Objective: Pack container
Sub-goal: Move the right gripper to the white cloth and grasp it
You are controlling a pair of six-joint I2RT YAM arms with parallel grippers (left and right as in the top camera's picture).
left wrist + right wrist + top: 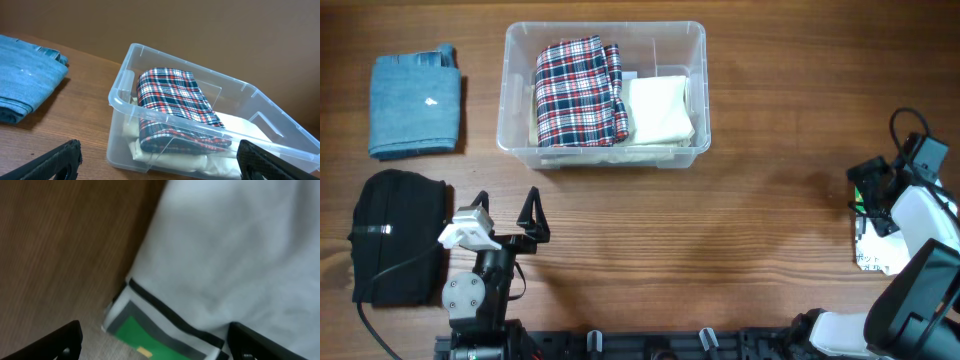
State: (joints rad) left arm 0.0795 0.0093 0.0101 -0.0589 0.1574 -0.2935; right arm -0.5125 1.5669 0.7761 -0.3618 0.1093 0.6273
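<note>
The clear container stands at the back middle of the table. It holds a folded plaid cloth and a cream cloth. In the left wrist view the container lies ahead, with the plaid cloth on top of the cream one. My left gripper is open and empty, near the front edge; its fingers show in its own view. My right gripper is open at the far right, just above a white garment with a green print, fingers spread over its edge.
A folded blue denim piece lies at the back left and also shows in the left wrist view. A folded black garment lies at the front left beside the left arm. The white garment lies at the right edge.
</note>
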